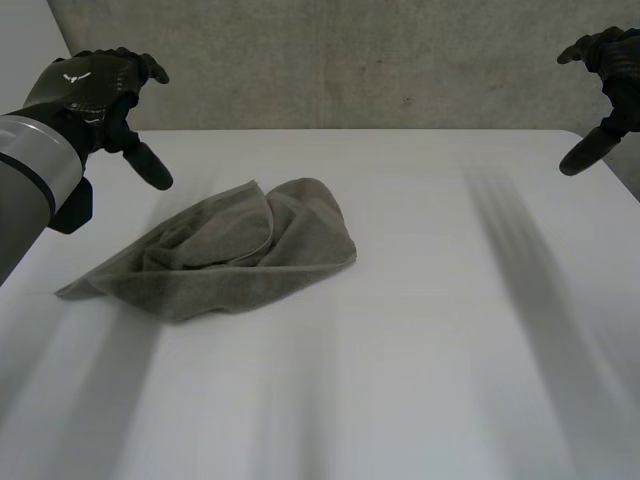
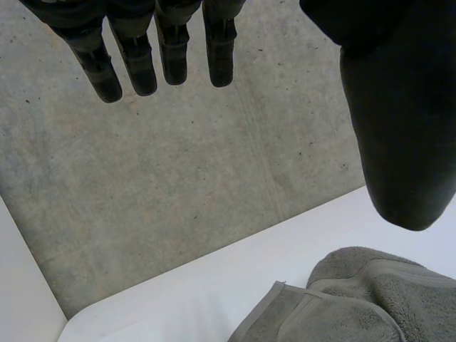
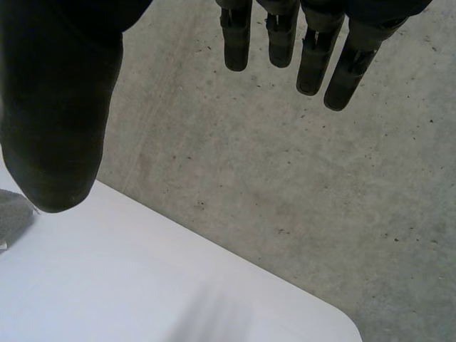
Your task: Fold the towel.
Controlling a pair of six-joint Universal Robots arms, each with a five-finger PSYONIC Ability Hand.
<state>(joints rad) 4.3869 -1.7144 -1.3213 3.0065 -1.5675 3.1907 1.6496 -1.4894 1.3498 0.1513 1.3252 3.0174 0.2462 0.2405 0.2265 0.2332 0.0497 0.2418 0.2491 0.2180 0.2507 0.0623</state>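
A grey-green towel [image 1: 230, 252] lies crumpled in a loose heap on the white table [image 1: 420, 330], left of the middle, one corner trailing toward the left edge. My left hand [image 1: 100, 95] hovers open above the table's far left, up and to the left of the towel, holding nothing. In the left wrist view its fingers [image 2: 153, 53] are straight and the towel [image 2: 349, 299] lies below the thumb. My right hand [image 1: 605, 75] hangs open at the far right, well away from the towel. Its fingers [image 3: 299, 46] are straight and empty in the right wrist view.
A concrete floor shows beyond the table's far edge. The table's rounded far corners appear in both wrist views, one corner [image 2: 92, 320] under the left hand, the other corner [image 3: 335, 320] under the right hand.
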